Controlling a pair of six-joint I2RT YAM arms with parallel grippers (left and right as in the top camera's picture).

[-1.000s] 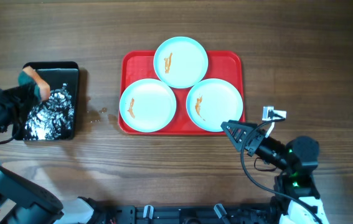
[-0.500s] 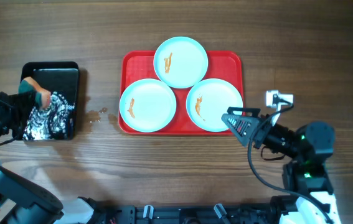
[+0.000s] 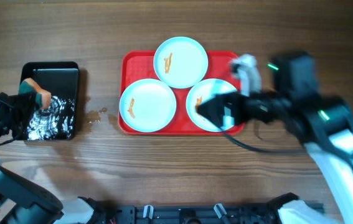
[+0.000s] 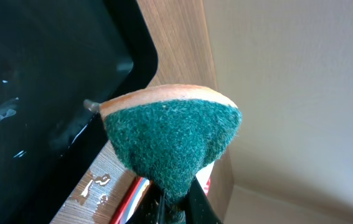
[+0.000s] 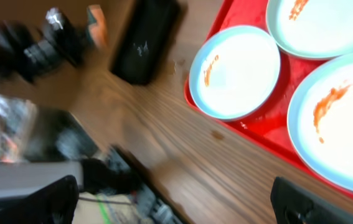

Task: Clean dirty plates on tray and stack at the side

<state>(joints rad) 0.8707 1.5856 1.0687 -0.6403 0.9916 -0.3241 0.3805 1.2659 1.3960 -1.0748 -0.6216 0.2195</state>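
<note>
Overhead: bright, even, diffuse light, and only soft shadows on the table (image 3: 164, 174). Right arm (image 3: 325, 121) is smeared by motion blur; everything else is sharp. Specular glare off the wet patches in the black tray (image 3: 58, 78). Plates (image 3: 148, 106) are close to clipping, but the orange smears are still readable. Left wrist: sponge (image 4: 170, 146) crisp, wall behind bright and flat. Right wrist: plates fairly sharp, but motion-blurred at the left, where detail is lost.
</note>
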